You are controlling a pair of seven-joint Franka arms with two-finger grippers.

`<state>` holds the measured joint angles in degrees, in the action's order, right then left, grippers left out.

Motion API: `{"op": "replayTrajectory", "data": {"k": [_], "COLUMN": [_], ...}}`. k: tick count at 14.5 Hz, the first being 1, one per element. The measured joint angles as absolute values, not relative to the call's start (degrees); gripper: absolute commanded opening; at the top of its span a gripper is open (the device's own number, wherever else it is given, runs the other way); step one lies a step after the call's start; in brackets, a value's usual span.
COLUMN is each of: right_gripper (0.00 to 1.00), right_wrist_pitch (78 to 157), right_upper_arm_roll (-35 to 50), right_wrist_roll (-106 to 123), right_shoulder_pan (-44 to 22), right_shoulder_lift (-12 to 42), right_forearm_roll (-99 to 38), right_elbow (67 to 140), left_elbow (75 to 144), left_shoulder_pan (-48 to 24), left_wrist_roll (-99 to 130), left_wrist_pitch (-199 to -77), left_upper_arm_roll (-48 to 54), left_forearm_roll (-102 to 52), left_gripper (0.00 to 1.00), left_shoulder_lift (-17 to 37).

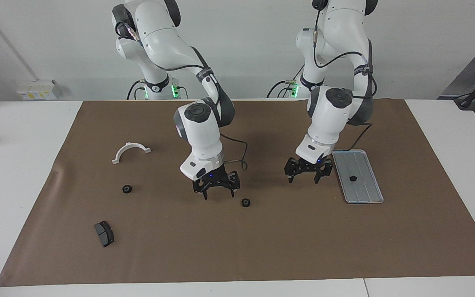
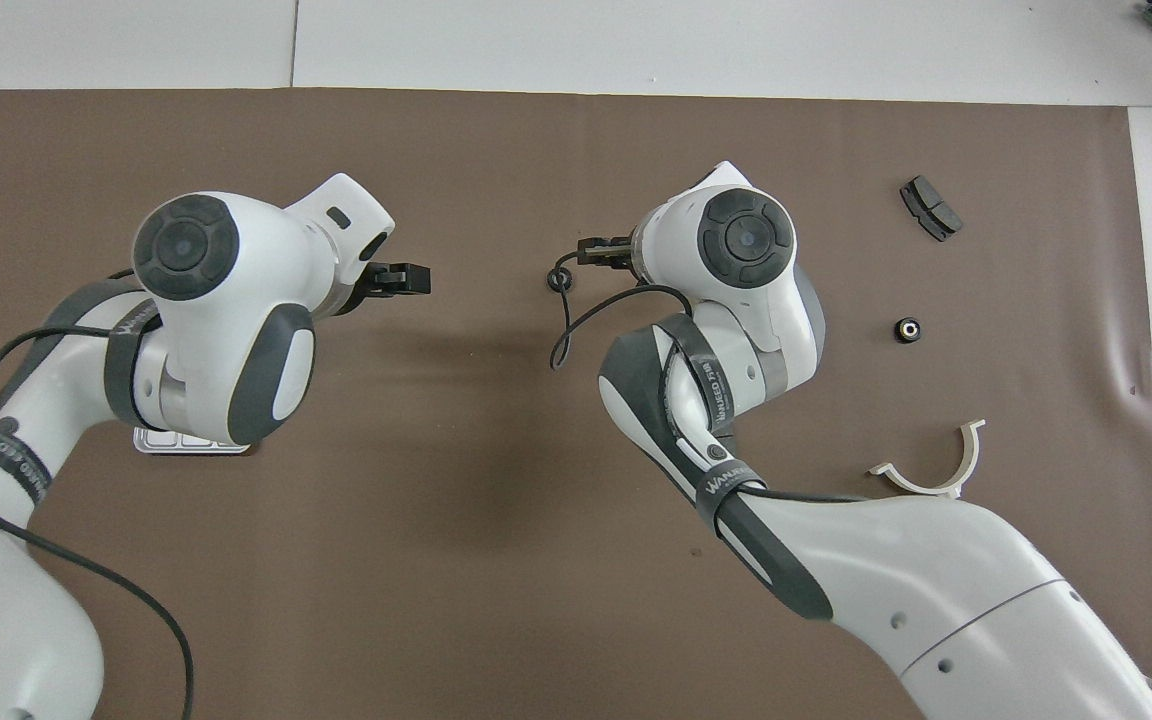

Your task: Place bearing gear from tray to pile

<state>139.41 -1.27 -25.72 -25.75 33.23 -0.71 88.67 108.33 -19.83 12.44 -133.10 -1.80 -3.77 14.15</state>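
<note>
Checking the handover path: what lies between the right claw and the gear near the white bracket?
Only bare brown mat lies between the right claw and that gear, with the white bracket off to one side; the facing view shows it.

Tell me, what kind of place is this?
Probably a robotics lab: two white arms work at a table covered by a brown mat, with a metal tray and a white half-ring bracket laid out.

Only legible text is on the arm straps. Overhead view: dark band (image 2: pixel 719 390) on the right arm's forearm reads "WANEED", trailing characters unclear. Second band (image 2: pixel 733 478) lower on the same arm shows the same lettering, partly readable. Left arm's band (image 2: pixel 6 452) has print too, can't make it out. Nothing else readable.
</note>
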Motion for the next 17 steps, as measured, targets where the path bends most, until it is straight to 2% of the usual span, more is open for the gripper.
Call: {"op": "replayTrajectory", "data": {"k": [3, 6, 12, 17], "right_gripper": [1.0, 1.0, 1.0, 1.0], "right_wrist_pitch": [140.61, 142.03, 144.78, 147.7], "right_upper_arm_roll": [-1.25, -1.26, -1.32, -1.28], "right_wrist_roll": [-26.31, -28.07, -28.1, -27.95], "right_shoulder_pan": [-26.8, -28.4, -28.4, -29.28], "right_shoulder_lift": [35.71, 38.34, 40.63, 42.09], "right_forearm_roll": [-0.71, -0.71, -0.71, 0.71], "right_elbow": [86.25, 83.59, 81.35, 81.26], "left_elbow": [108.74, 110.27, 119.56, 121.38], "left_shoulder_pan": [-13.69, -8.13, -3.19, -2.97], "left_wrist_roll": [5.53, -0.81, -6.38, -6.67], "left_wrist_pitch": [-126.95, -126.35, -138.52, -145.14], "left_upper_arm_roll": [-1.9, -1.92, -1.87, -1.8], "left_forearm_roll": [-3.77, -3.77, -3.77, -3.77], "left_gripper": [1.0, 1.0, 1.0, 1.0], "left_shoulder_lift": [11.06, 10.32, 10.1, 12.74]}}
